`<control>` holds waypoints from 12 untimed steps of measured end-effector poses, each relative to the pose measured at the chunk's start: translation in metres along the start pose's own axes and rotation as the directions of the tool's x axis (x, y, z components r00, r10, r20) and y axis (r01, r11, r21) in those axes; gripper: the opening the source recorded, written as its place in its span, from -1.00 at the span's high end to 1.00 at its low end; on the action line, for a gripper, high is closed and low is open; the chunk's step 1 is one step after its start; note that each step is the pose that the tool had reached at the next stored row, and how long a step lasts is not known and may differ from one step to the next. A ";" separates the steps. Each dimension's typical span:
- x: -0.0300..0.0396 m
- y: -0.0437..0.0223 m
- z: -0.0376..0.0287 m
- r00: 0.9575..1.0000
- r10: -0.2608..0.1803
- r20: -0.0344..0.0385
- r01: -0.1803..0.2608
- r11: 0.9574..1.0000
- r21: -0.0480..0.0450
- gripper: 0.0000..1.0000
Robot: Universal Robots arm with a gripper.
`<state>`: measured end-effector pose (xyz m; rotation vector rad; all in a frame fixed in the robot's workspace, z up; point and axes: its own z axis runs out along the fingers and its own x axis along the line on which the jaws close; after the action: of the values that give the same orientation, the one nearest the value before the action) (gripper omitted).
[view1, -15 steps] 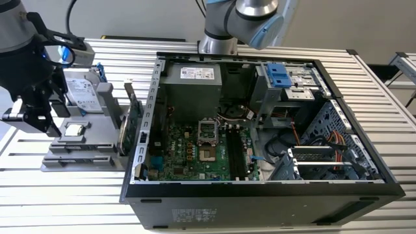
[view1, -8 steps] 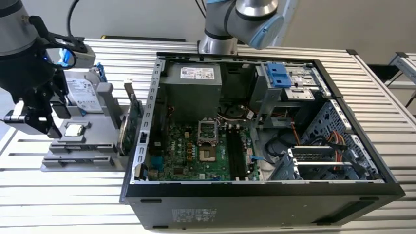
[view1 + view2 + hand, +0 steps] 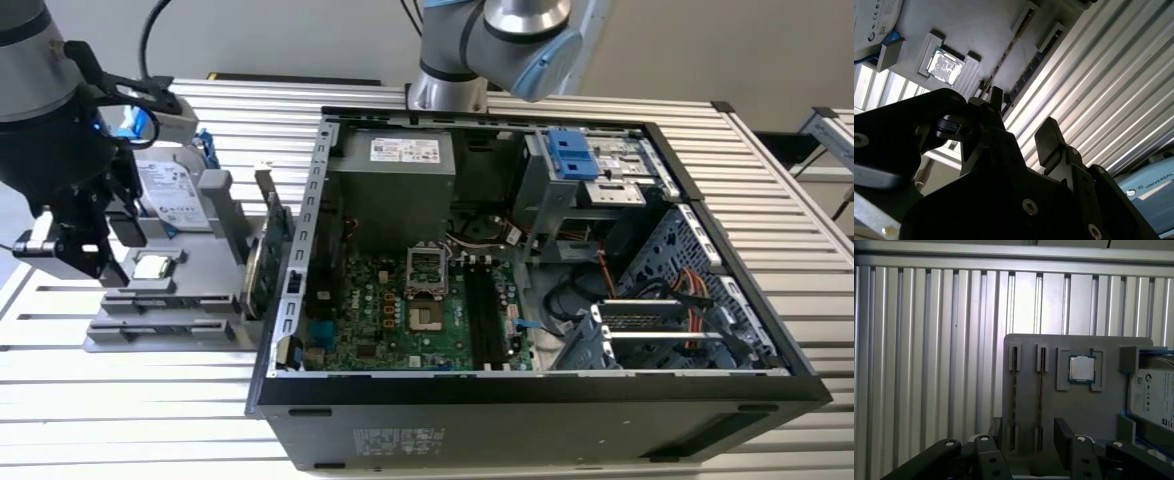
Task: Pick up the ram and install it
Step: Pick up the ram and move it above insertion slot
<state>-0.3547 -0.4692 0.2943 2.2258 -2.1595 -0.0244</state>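
Observation:
Two slim ram sticks stand on edge in parallel slots of a grey parts holder (image 3: 1074,410): one ram stick (image 3: 1015,390) and a second (image 3: 1042,390), also seen as thin dark strips (image 3: 1004,60) in the second wrist view. My black gripper (image 3: 1029,437) hovers above the holder at the exterior view's left (image 3: 87,262). It is open, with nothing between its fingers (image 3: 1063,432). In the first wrist view the two fingers frame both slots. The open computer case (image 3: 534,390) lies to the exterior view's right, its long black memory slots (image 3: 483,318) showing on the green motherboard.
On the same holder sit a square silver processor (image 3: 1082,368), a hard drive in a blue frame (image 3: 174,195) and a green expansion card (image 3: 274,255) beside the case wall. A second arm's base (image 3: 447,90) stands behind the case. The ribbed aluminium table (image 3: 120,400) surrounds everything.

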 end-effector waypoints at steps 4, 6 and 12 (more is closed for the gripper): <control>0.0005 -0.0001 0.0026 1.000 0.000 0.000 0.000 1.000 -0.002 -1.00; 0.0009 -0.0001 0.0039 1.000 0.000 0.000 0.000 1.000 -0.003 -1.00; 0.0031 -0.0004 0.0090 1.000 0.000 0.000 0.000 1.000 -0.004 -1.00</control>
<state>-0.3546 -0.4724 0.2853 2.2241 -2.1576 -0.0285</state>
